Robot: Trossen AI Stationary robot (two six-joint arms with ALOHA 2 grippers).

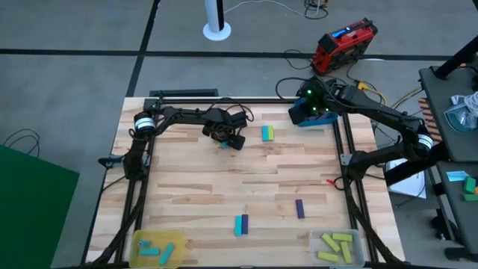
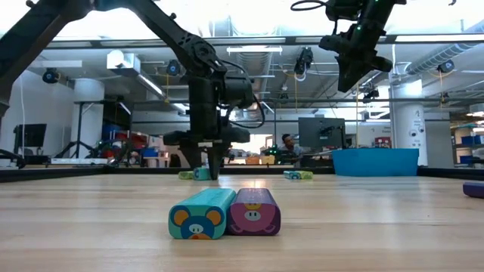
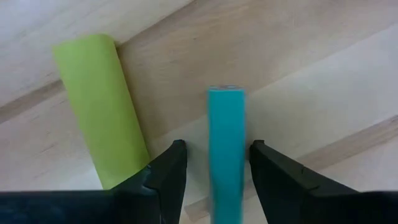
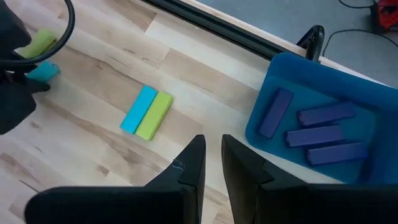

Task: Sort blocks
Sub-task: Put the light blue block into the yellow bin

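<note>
**Left gripper astride a cyan block, upper centre of the bench**

The left gripper (image 1: 226, 139) is seen in the upper centre of the high view, lowered onto the bench (image 1: 194, 194). In the left wrist view its fingers (image 3: 166, 171) are parted with a cyan block (image 3: 226, 149) between them; small gaps show on both sides, so the block is straddled, not yet pinched. A yellow-green block (image 3: 99, 106) lies just beside it, outside one finger.

The right gripper (image 1: 308, 104) hangs above the blue tray (image 1: 308, 118) at the upper right of the high view, fingers nearly closed, nothing held. Four purple blocks (image 4: 323, 134) lie in that tray.

Other blocks are noted: a cyan and yellow-green pair (image 1: 267, 133) near the upper centre, a cyan and purple pair (image 2: 224, 212) at the lower centre, one purple block (image 1: 299, 208) to its right. Cyan blocks lie in the yellow tray (image 1: 139, 240) at lower left, yellow-green ones in the clear tray (image 1: 314, 240) at lower right.

Handling judgement: the blocks appear rigid, light and smooth-faced, probably slippery. A grip across the two long flat sides at mid-length is judged best. The adjacent yellow-green block may be nudged on closing.
</note>
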